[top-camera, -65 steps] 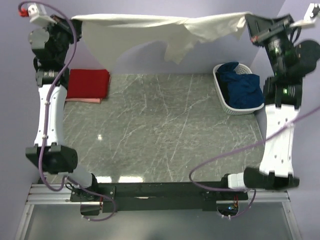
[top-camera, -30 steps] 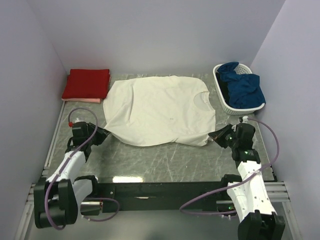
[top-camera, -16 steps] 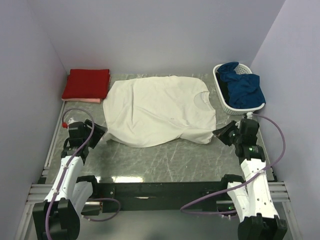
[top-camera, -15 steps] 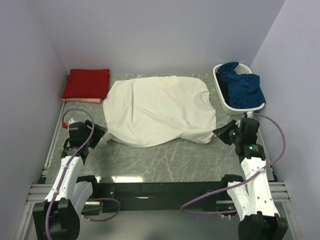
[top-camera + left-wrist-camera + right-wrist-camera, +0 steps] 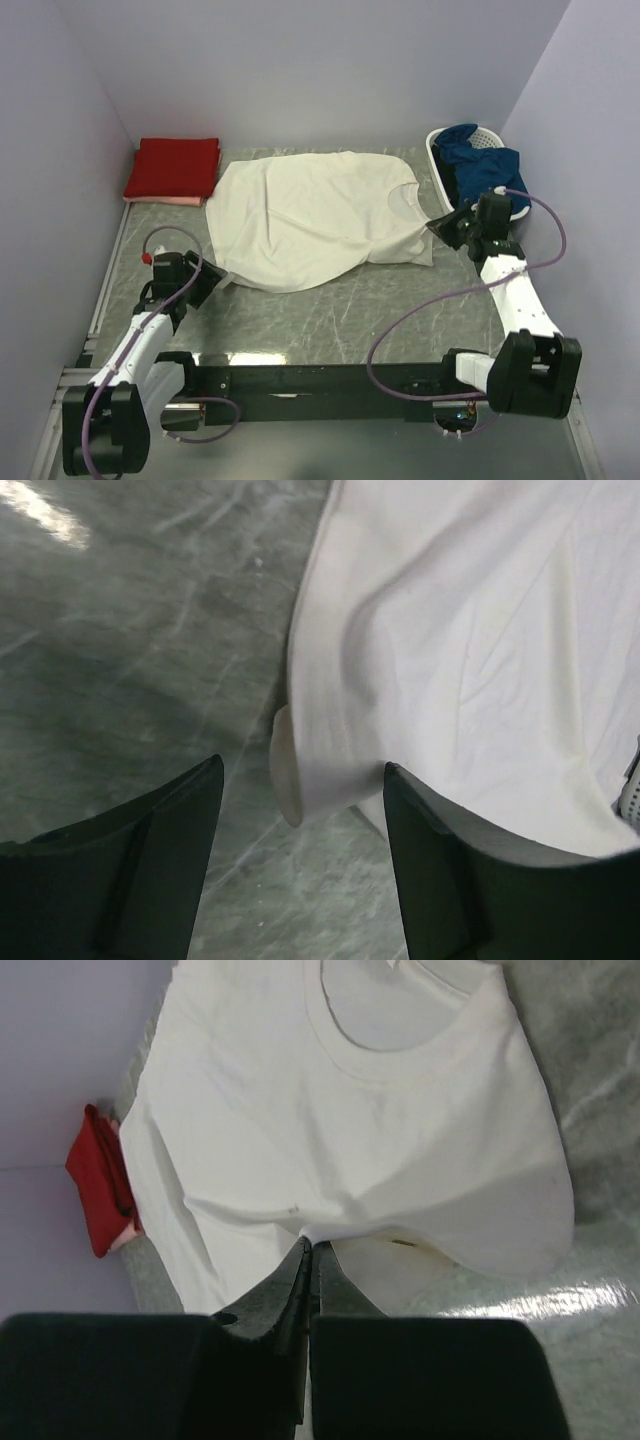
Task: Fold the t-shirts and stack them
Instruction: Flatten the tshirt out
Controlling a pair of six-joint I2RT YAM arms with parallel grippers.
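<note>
Grey veined marble table (image 5: 330, 300) sits between pale lilac walls, with the cream shirt (image 5: 310, 215) spread flat across its middle, soft and lightly rumpled. At the shirt's near-left corner the left arm lies low, and the left gripper (image 5: 302, 775) is spread wide, its dark fingers straddling the curled hem. At the shirt's right edge the right arm reaches forward, and the right gripper (image 5: 308, 1245) is pinched tight on a fold of cloth. A folded red shirt (image 5: 175, 165) lies on a pink shirt (image 5: 170, 201) beyond the cream shirt's far-left corner. A slatted white basket (image 5: 432, 160) holds blue cloth (image 5: 485, 180) to its right.

cream t-shirt (image 5: 320, 215); red t-shirt (image 5: 175, 166); pale pink t-shirt (image 5: 170, 201); white basket (image 5: 434, 165); navy cloth (image 5: 480, 165); grey white-veined table (image 5: 350, 300).
</note>
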